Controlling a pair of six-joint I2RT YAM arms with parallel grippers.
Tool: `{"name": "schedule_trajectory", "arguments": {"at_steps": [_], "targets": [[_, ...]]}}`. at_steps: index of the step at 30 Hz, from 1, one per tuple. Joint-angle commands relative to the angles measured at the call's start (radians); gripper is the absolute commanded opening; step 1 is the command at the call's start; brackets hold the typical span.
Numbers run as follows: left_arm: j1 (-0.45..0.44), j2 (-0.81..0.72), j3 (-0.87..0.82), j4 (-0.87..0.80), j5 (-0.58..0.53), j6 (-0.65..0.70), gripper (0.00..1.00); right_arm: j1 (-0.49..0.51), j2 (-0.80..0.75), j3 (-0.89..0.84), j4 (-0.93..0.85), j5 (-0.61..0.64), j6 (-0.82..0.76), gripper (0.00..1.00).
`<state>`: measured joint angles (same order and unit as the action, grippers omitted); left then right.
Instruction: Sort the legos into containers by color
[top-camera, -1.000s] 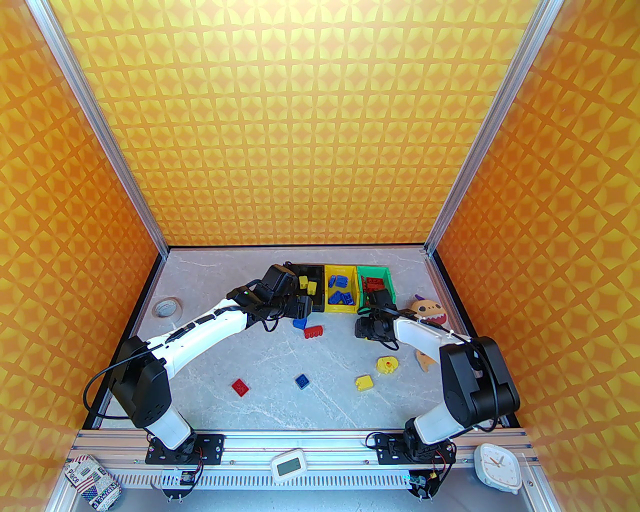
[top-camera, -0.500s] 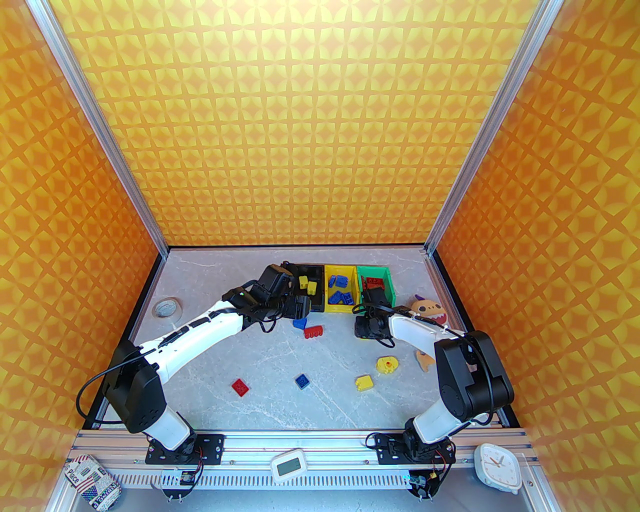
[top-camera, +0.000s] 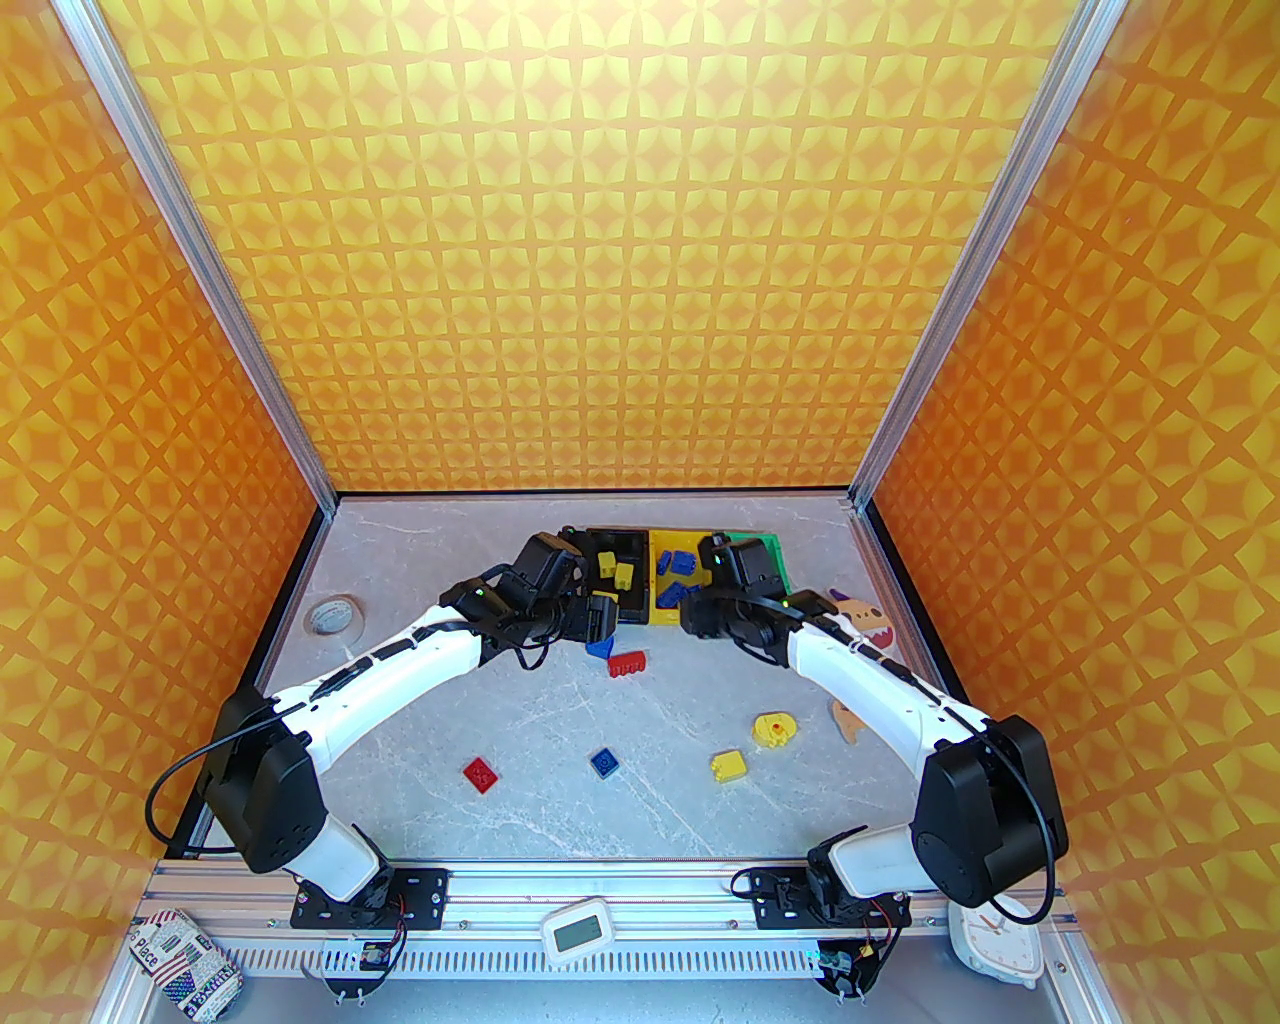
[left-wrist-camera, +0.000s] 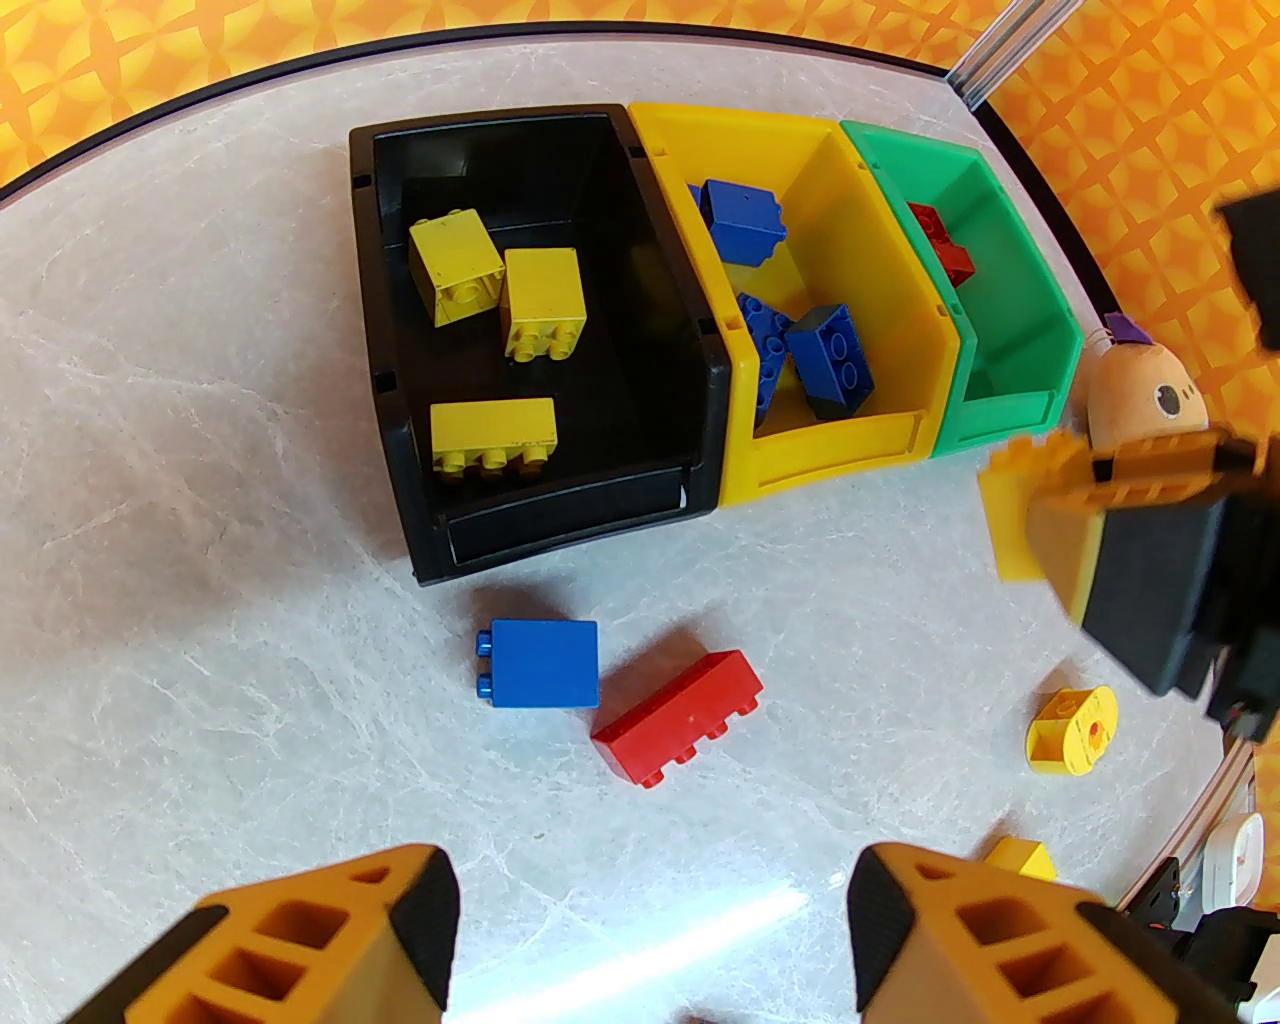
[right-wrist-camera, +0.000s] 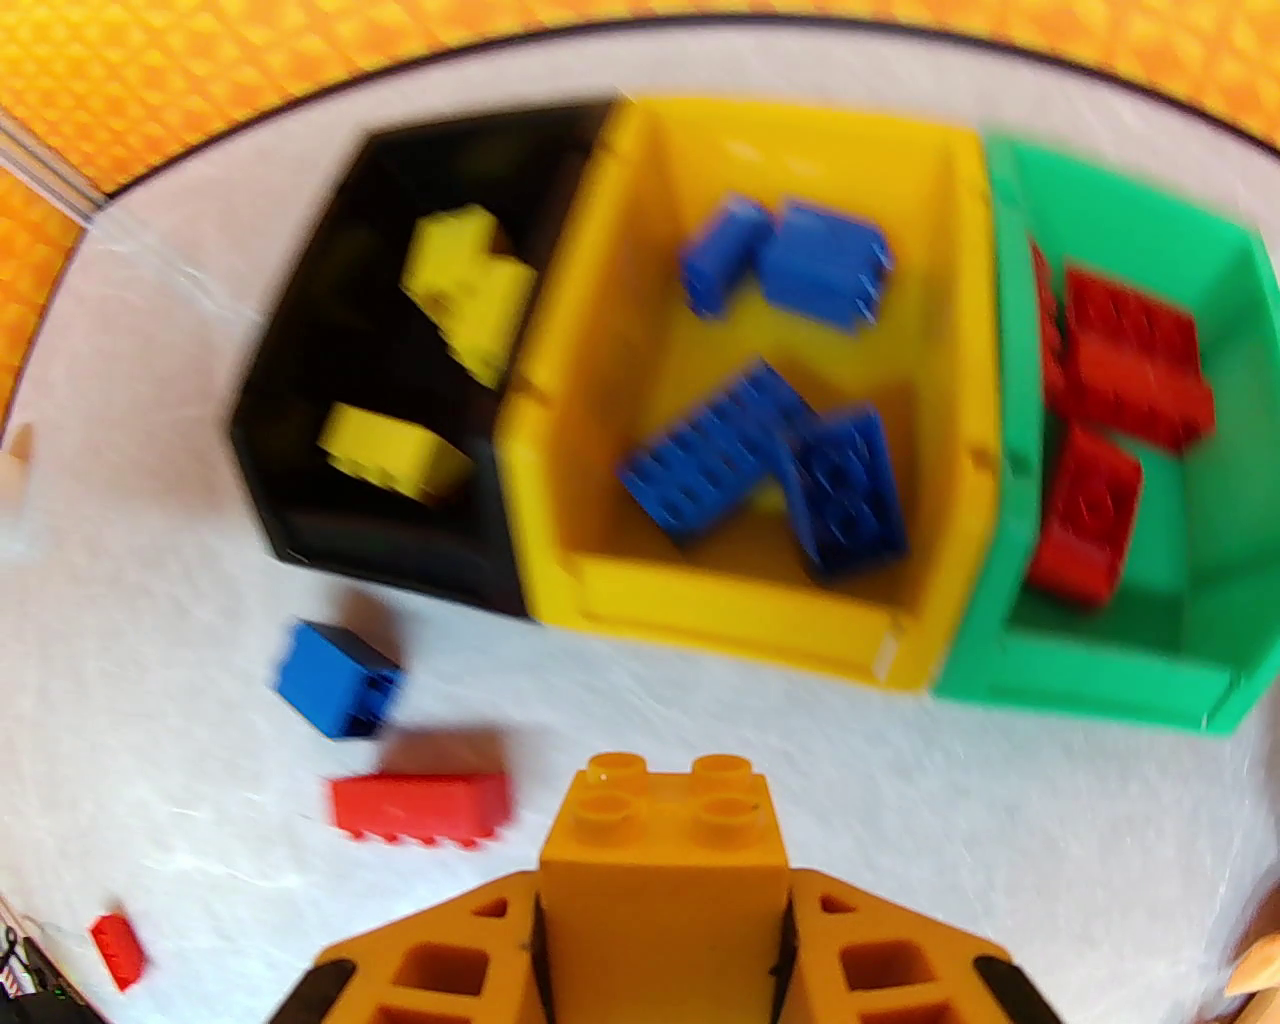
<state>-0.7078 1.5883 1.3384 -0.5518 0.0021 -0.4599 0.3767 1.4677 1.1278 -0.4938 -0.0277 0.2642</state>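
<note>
Yellow square brick (right-wrist-camera: 660, 830), four studs showing, clamped between the fingers of your right claw (right-wrist-camera: 660, 905). It hangs above the surface (top-camera: 560, 820), just on the near side of the yellow bin (left-wrist-camera: 830, 450). That bin holds blue bricks (left-wrist-camera: 830, 360).

Black bin (left-wrist-camera: 400, 400) touches its left wall, three yellow bricks (left-wrist-camera: 542, 300) inside. Green bin (left-wrist-camera: 1010, 415) touches its right wall, red bricks (right-wrist-camera: 1130, 360) inside.

Loose, near side of the yellow bin and to its left: a blue brick (left-wrist-camera: 540, 662) on its side, a red oblong brick (left-wrist-camera: 680, 715) just beside it. Your left claw (left-wrist-camera: 650, 930) hovers by these two, jaws apart, nothing between them.

Farther toward the arm bases from the yellow bin: a red square brick (top-camera: 481, 774), a blue square brick (top-camera: 604, 763), a loose yellow brick (top-camera: 728, 766), a rounded yellow piece (top-camera: 774, 729).

Orange plush (top-camera: 865, 620) right of the yellow bin, past the green one. Tape roll (top-camera: 330, 615) well to its left.
</note>
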Motion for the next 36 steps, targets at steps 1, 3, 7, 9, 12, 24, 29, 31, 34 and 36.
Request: {"name": "schedule_trajectory", "arguments": {"at_steps": [1, 3, 7, 9, 12, 24, 29, 31, 34, 36], "targets": [[-0.002, -0.034, -0.019, -0.003, -0.024, -0.009, 0.68, 0.020, 0.067, 0.097, 0.009, -0.013, 0.000, 0.28], [-0.002, -0.039, -0.023, -0.006, -0.029, -0.004, 0.68, 0.036, 0.115, 0.151, 0.017, -0.011, -0.001, 0.28], [-0.002, -0.055, -0.044, -0.006, -0.036, -0.005, 0.68, 0.061, 0.219, 0.262, 0.024, -0.007, 0.003, 0.28], [-0.002, -0.067, -0.056, -0.006, -0.043, -0.006, 0.68, 0.071, 0.266, 0.311, 0.027, -0.006, 0.004, 0.28], [-0.002, -0.086, -0.071, -0.011, -0.056, -0.002, 0.68, 0.079, 0.345, 0.396, 0.018, -0.004, 0.005, 0.28], [-0.002, -0.139, -0.120, -0.030, -0.100, -0.007, 0.68, 0.084, 0.507, 0.572, -0.056, -0.005, -0.010, 0.52], [-0.001, -0.155, -0.132, -0.039, -0.104, -0.004, 0.68, 0.083, 0.464, 0.542, -0.067, 0.012, -0.036, 0.54], [0.000, -0.162, -0.143, -0.040, -0.104, -0.004, 0.68, 0.086, 0.431, 0.508, -0.062, 0.015, -0.045, 0.54], [0.027, -0.184, -0.169, -0.044, -0.103, 0.000, 0.69, 0.099, 0.356, 0.408, -0.023, 0.014, -0.070, 0.53], [0.073, -0.204, -0.185, -0.046, -0.103, 0.002, 0.70, 0.116, 0.305, 0.334, 0.009, 0.015, -0.086, 0.52]]}}
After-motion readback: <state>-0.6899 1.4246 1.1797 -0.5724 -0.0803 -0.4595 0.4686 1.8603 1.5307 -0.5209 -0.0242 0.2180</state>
